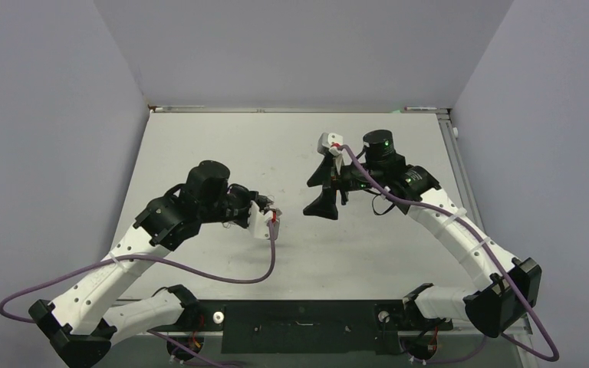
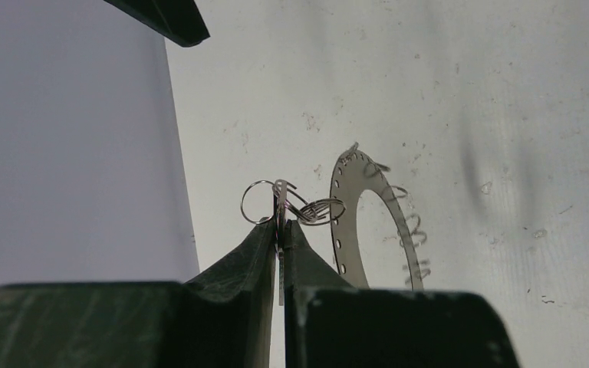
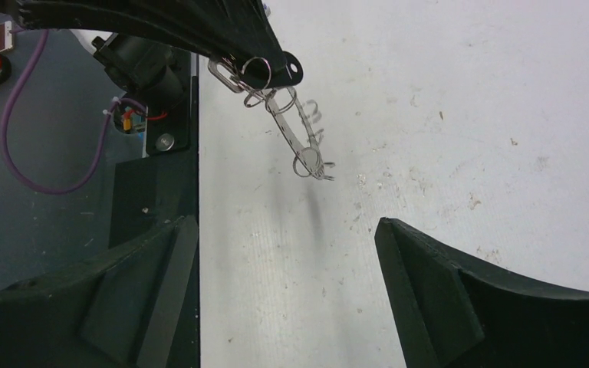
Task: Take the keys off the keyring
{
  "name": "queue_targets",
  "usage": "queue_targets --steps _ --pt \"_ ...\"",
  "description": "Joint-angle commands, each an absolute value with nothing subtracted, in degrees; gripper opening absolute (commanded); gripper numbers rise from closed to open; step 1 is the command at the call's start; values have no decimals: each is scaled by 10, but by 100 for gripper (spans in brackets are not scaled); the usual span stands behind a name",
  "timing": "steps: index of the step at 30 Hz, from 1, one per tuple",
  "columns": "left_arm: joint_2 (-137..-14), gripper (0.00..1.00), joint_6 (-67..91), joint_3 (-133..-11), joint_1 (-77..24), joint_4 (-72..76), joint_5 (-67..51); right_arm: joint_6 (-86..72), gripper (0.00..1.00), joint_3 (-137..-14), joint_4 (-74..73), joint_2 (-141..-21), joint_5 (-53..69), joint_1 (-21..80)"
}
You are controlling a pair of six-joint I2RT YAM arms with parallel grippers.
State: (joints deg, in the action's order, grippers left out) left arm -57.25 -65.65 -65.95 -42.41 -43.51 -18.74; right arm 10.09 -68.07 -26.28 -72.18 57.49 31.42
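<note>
Left gripper pinched tight on a thin silvery key | keyring (a flat grey ring with wire loops on its rim) dangles from that key by a linking loop, above the desk | right gripper spread wide, holding nothing, facing the keyring from nearby.

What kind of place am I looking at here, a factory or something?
Most likely a robotics lab test cell, not a factory: a scuffed white table boxed in by blank grey walls, with a left arm and right arm bolted at its near edge, trailing purple cables.
</note>
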Motion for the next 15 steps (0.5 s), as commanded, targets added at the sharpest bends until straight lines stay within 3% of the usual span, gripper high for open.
queue_targets --steps 1,5,8,15 --pt "-561 0 -635 -683 -428 -438 -200 94 91 -715 -245 -719 605 311" --pt "-568 0 -603 -697 -428 -447 -189 62 97 -716 -211 -734 597 314" --pt "-577 0 -567 -708 -428 -451 -179 33 87 -718 -192 -741 584 320" --pt "-596 0 -505 -727 -430 -461 -166 29 75 -726 -203 -738 554 332"
